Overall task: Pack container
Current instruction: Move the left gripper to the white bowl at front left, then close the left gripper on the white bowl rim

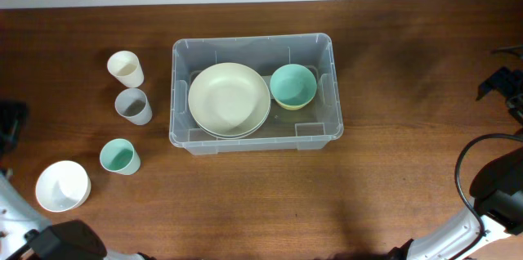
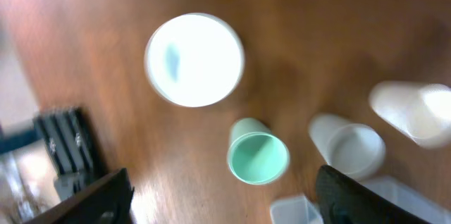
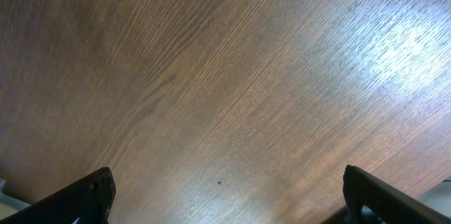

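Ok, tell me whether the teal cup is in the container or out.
Out. The teal cup stands upright on the table, well left of the container and not touching it.

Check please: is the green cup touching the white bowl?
Apart. The overhead view shows bare table between the green cup and the white bowl.

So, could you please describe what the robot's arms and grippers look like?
Both arms pair white tubular links with black joint housings: left arm, right arm. A black cable loops beside the right arm. The left gripper and right gripper have angular matte-black fingers; no markings are legible.
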{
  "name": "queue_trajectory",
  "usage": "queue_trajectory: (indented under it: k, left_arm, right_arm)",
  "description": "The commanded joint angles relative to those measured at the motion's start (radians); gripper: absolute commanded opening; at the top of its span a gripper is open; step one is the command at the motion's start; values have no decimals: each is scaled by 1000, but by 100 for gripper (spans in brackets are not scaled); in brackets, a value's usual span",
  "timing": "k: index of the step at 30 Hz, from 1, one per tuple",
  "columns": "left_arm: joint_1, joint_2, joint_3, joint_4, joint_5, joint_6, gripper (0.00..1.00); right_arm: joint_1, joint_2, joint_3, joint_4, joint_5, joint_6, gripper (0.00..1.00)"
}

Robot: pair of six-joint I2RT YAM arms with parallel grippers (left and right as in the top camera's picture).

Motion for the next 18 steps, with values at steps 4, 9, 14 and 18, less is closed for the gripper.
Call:
queue_trajectory:
  k: [4, 9, 14, 18]
  left_arm:
    - [106, -38, -235, 66, -13, -151, 92]
    - [127, -38, -389, 179, -13, -152, 92]
    - [127, -38, -527, 295, -13, -153, 92]
    - [127, -38, -630, 359, -13, -182, 92]
  right_arm:
    - [0, -24, -2, 2, 9, 8, 99]
    - [0, -24, -2, 2, 9, 8, 99]
    - [0, -24, -2, 2, 9, 8, 99]
    - [0, -24, -2, 2, 9, 8, 99]
